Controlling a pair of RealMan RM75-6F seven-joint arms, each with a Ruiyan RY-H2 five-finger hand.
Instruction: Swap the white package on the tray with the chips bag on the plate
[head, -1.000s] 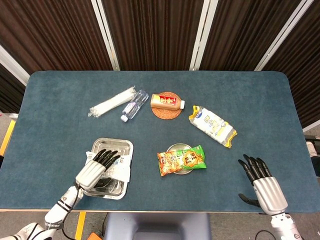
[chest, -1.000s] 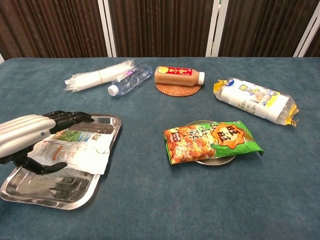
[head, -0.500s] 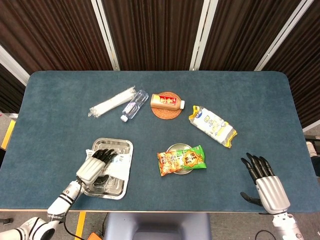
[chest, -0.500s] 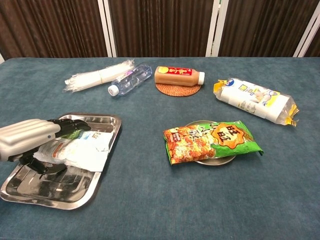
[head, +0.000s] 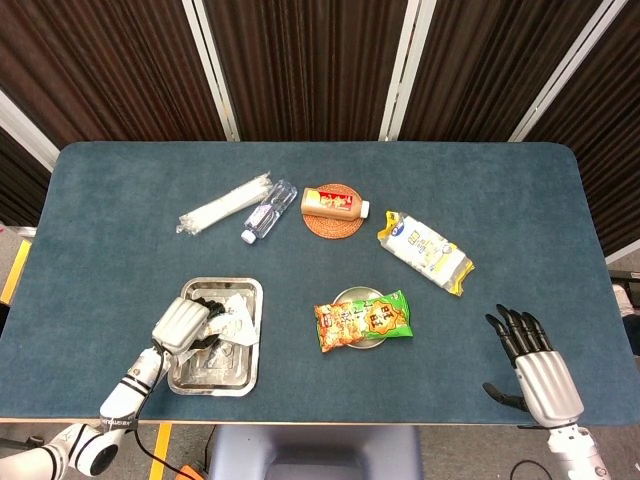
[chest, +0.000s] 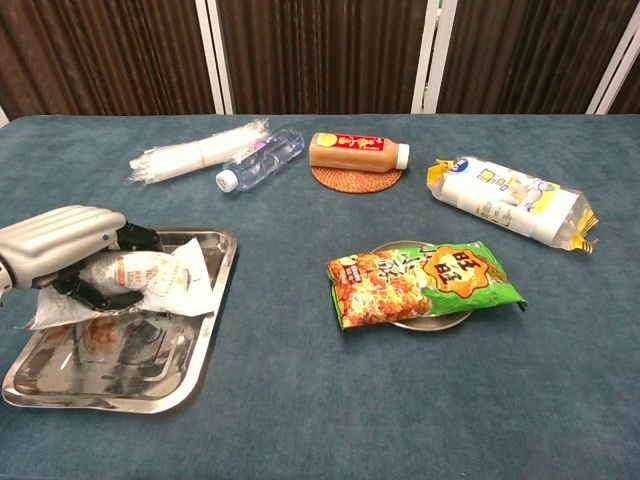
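My left hand (head: 181, 324) (chest: 62, 245) grips the white package (chest: 140, 280) (head: 233, 318), crumpling it and holding it just above the steel tray (chest: 165, 385) (head: 243, 375) at the front left. The orange and green chips bag (head: 364, 320) (chest: 420, 278) lies across the small round metal plate (chest: 430, 322) (head: 350, 294) in the middle front. My right hand (head: 535, 365) hovers over the front right edge of the table, fingers spread with nothing in them; the chest view does not show it.
At the back lie a clear wrapped bundle (head: 222, 207), a water bottle (head: 268, 211), and a brown bottle (head: 332, 203) on a woven coaster (head: 335, 227). A white and yellow bag (head: 425, 251) sits right of centre. Blue cloth covers the table.
My left hand has curled around the white package and raised it off the tray floor, bunching it up. The tray has shifted slightly. The right hand has barely moved.
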